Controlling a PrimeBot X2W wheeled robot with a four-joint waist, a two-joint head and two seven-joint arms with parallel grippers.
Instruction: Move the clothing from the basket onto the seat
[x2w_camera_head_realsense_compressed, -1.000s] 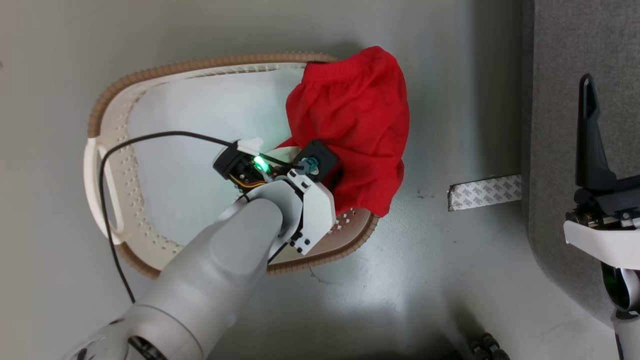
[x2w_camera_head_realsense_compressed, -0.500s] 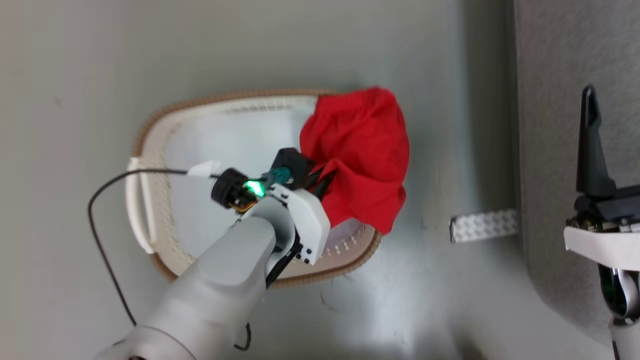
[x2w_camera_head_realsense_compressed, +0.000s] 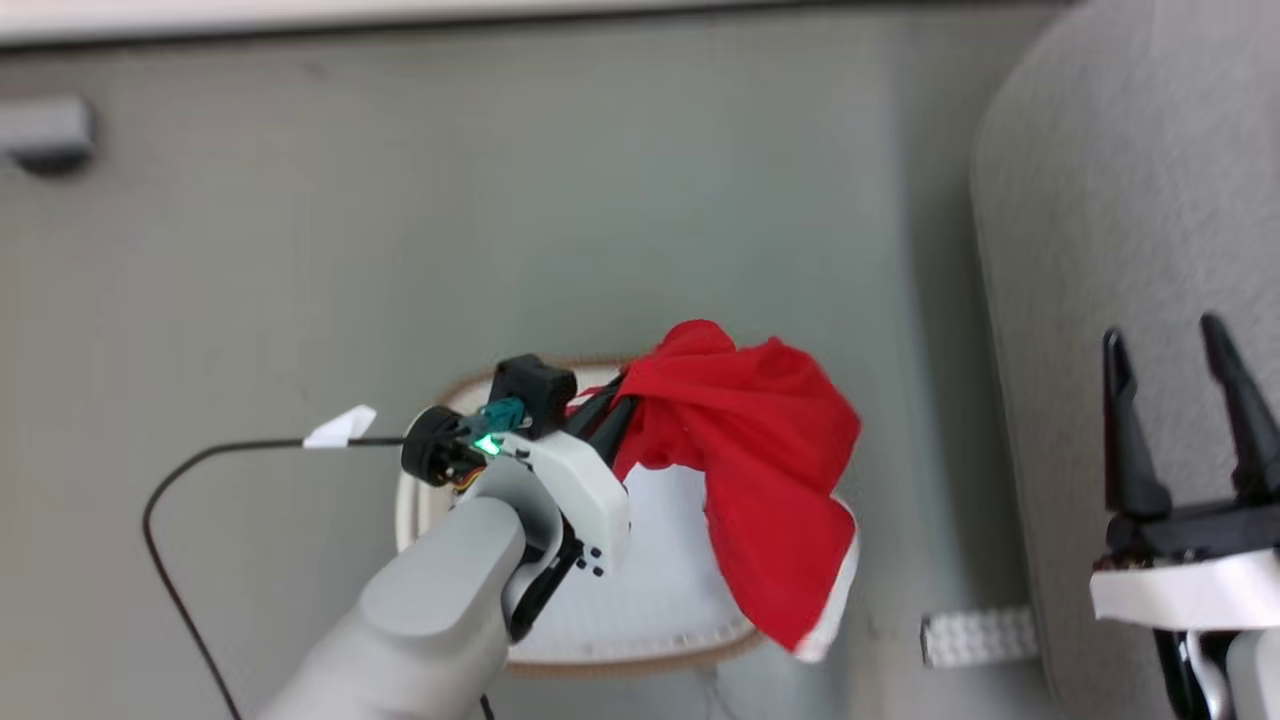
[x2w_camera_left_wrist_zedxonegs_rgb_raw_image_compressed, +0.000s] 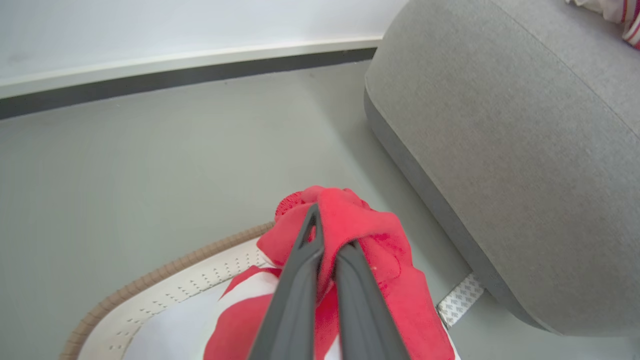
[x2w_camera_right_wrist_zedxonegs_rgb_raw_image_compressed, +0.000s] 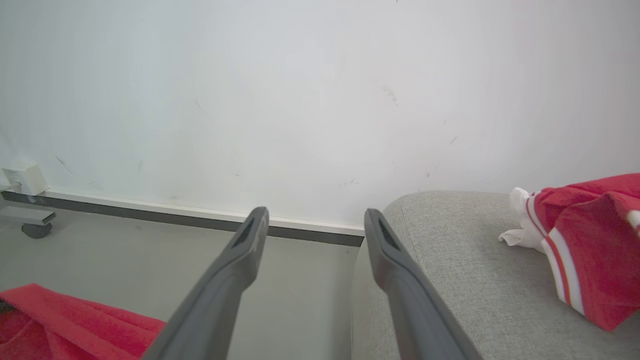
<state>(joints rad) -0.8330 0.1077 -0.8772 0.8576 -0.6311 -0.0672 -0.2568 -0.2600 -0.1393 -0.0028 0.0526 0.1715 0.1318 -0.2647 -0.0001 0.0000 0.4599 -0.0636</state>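
Two red garments make up the load. One soft bright red garment with white stripes (x2w_camera_right_wrist_zedxonegs_rgb_raw_image_compressed: 590, 240) already lies on the large light grey upholstered seat (x2w_camera_right_wrist_zedxonegs_rgb_raw_image_compressed: 450, 260), at about 3 o'clock in the right wrist view. The other soft bright red fabric garment with a white hem (x2w_camera_head_realsense_compressed: 760, 450) hangs from the left tool (x2w_camera_left_wrist_zedxonegs_rgb_raw_image_compressed: 330, 232), whose two dark fingers are pinched together on a bunched fold of it. The cloth drapes toward 4 o'clock in the head view, above the oval cream-white plastic laundry basket with a brown rim (x2w_camera_head_realsense_compressed: 640, 660), and its lower edge hangs past the basket's right side. Whether any cloth touches the lining I cannot tell. The right tool (x2w_camera_head_realsense_compressed: 1165, 335) stands over the seat at 3 o'clock in the head view, fingers spread apart and holding nothing.

Judged from this, the step in hand is the carry of the second garment: it is gripped and held above the basket but is not yet over the seat. In the left wrist view the seat lies toward 2 o'clock of the held garment, with bare grey floor (x2w_camera_left_wrist_zedxonegs_rgb_raw_image_compressed: 200, 150) between them. The next move calls for swinging the left arm toward 3 o'clock, high enough that the trailing hem clears the seat's rounded edge. The fingers should part only once the bulk is over the cushion, away from the right tool.
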